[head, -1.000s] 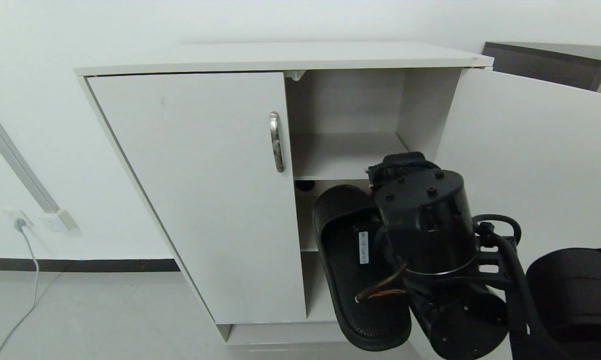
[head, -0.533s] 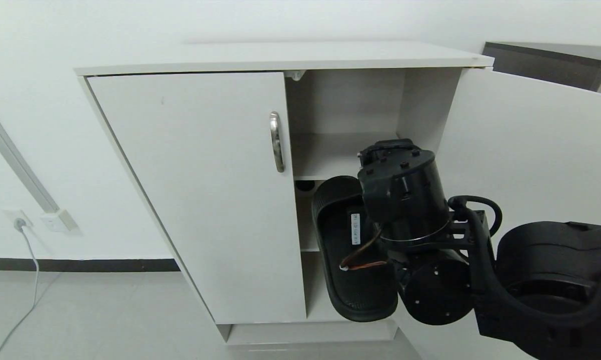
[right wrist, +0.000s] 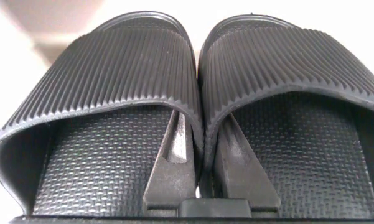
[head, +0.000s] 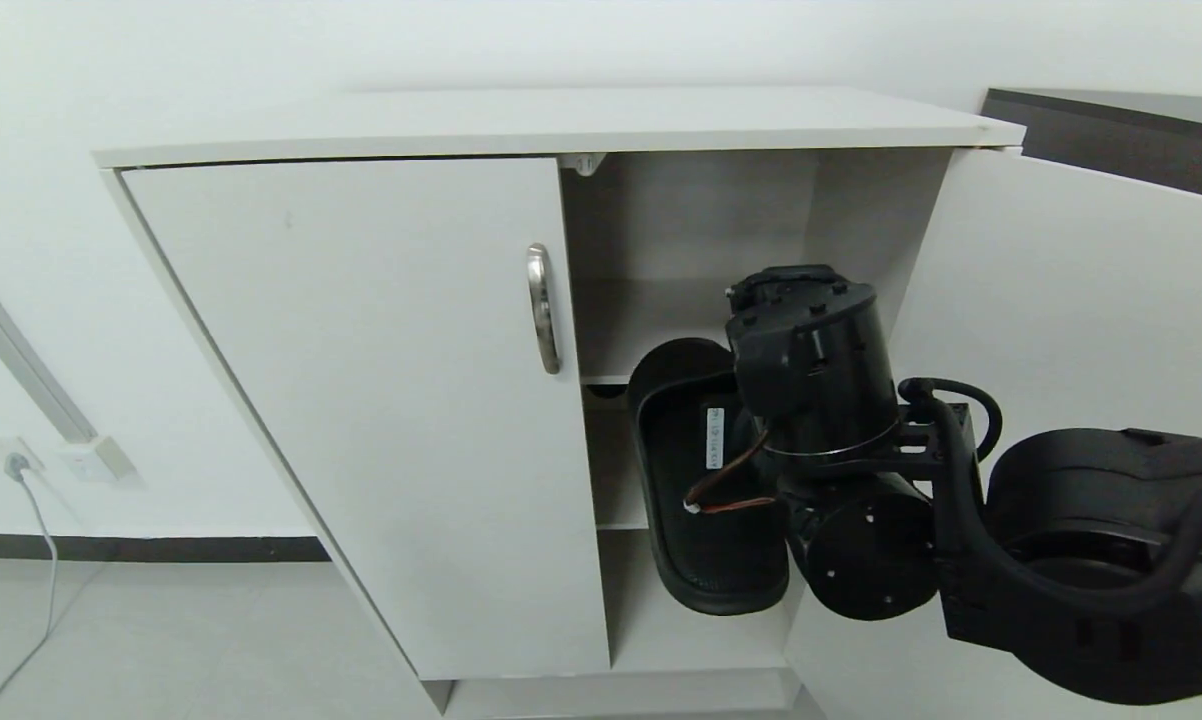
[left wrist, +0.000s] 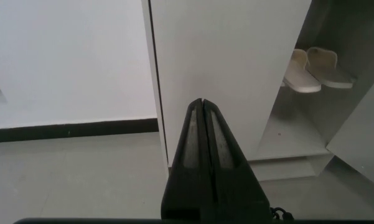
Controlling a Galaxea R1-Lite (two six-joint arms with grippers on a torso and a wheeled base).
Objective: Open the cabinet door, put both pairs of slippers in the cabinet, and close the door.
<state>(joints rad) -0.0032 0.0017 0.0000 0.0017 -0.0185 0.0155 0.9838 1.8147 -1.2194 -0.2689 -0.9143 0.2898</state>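
My right gripper (right wrist: 202, 165) is shut on the inner edges of a pair of black slippers (right wrist: 193, 93), one finger inside each. In the head view the black slippers (head: 696, 480) hang soles-out in the open right half of the white cabinet (head: 551, 115), between its upper and lower shelves, with my right arm just in front of them. A pair of white slippers (left wrist: 316, 68) lies on a low cabinet shelf. My left gripper (left wrist: 203, 109) is shut and holds nothing, out in front of the closed left door (head: 371, 400).
The right door (head: 1071, 300) stands swung open beside my right arm. The left door carries a metal handle (head: 541, 308). A wall socket with a cable (head: 16, 470) sits low at the left, above grey floor.
My right arm has carried the black slippers up and deeper into the cabinet opening. The head camera has also shifted, so the cabinet looks closer.
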